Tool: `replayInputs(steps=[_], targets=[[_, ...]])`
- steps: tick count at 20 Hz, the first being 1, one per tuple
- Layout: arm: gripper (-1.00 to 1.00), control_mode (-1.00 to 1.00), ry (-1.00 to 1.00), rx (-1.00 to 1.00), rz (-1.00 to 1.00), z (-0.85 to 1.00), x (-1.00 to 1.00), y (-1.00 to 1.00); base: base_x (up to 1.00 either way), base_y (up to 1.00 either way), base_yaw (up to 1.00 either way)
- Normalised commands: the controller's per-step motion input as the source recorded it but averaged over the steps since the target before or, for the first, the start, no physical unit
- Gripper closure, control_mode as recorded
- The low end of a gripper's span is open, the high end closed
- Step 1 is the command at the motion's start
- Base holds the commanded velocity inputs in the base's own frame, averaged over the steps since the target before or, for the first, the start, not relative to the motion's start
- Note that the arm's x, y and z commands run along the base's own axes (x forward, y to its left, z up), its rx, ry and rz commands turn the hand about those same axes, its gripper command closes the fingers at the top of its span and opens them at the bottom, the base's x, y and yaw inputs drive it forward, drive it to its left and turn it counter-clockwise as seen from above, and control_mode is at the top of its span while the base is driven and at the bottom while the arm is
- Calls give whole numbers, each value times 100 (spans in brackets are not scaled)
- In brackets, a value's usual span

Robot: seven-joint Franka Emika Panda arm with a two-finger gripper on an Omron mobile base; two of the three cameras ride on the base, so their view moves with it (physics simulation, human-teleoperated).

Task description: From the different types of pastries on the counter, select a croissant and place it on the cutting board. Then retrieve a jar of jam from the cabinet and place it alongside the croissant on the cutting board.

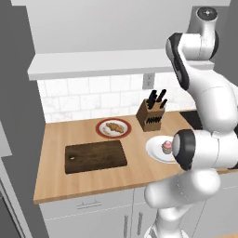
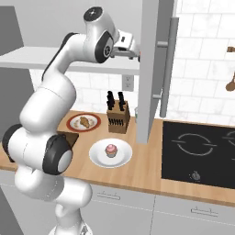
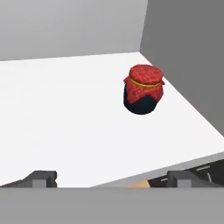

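Inside the cabinet, 1 jar of jam stands beyond the spread pincer.

Arm raised, jaws wide

Your white jointed arm reaches up beside the pale grey-white boxy cabinet; your dark two-finger gripper is spread, holding nothing.

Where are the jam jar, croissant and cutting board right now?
jam jar (image 3: 143, 89), hand view, on its red cloth lid.
croissant (image 1: 113, 128), left base view, on its golden middle.
cutting board (image 1: 95, 156), left base view, on its bare centre.
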Motion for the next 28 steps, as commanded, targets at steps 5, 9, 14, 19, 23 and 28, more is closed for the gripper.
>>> replayInputs(steps=[5,9,14,19,23,28], targets=[[-100,-100,0,11,0,11,27,-43,0,0,0],[-100,-100,-2,-2,0,0,30,-13,0,0,0],[-100,-100,-2,-4,0,-2,18,-5,0,0,0],[-100,-100,11,-13,0,-30,8,-2,0,0,0],[-100,-100,0,-1,0,-2,5,-2,0,0,0],[-100,-100,0,0,0,6,58,-16,0,0,0]])
